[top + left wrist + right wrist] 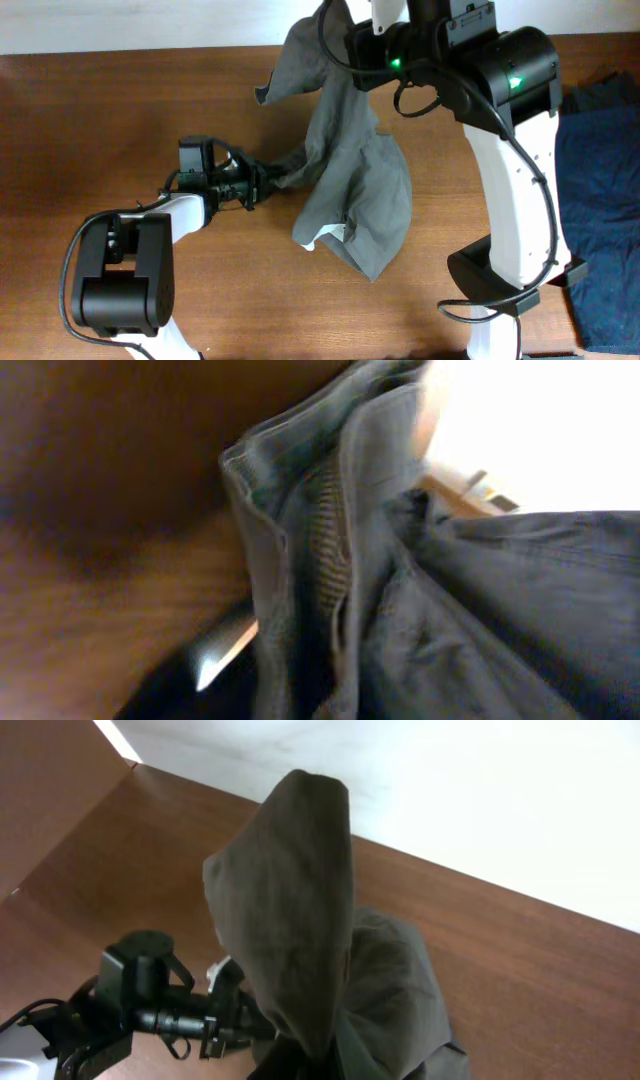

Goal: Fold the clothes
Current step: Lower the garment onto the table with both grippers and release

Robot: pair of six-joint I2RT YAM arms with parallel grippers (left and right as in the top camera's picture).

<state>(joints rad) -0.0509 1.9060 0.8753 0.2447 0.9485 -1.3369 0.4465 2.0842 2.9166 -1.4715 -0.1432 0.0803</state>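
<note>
At centre left the left claw (262, 185) pinches a side edge of the grey clothes (355, 190), probably to pull them flat. They hang onto the surface (120, 110) from the right claw (348, 38), clamped on their top, upper centre.

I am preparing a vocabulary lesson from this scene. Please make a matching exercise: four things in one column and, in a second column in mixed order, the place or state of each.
Things
1. grey garment
2. dark blue cloth
3. white label
4. left gripper

Place or state
A. lies at the right edge of the table
B. closed on a side fold of the garment
C. held up at one end, hanging in folds
D. peeps out at the garment's lower edge

Pairs: 1-C, 2-A, 3-D, 4-B
</note>
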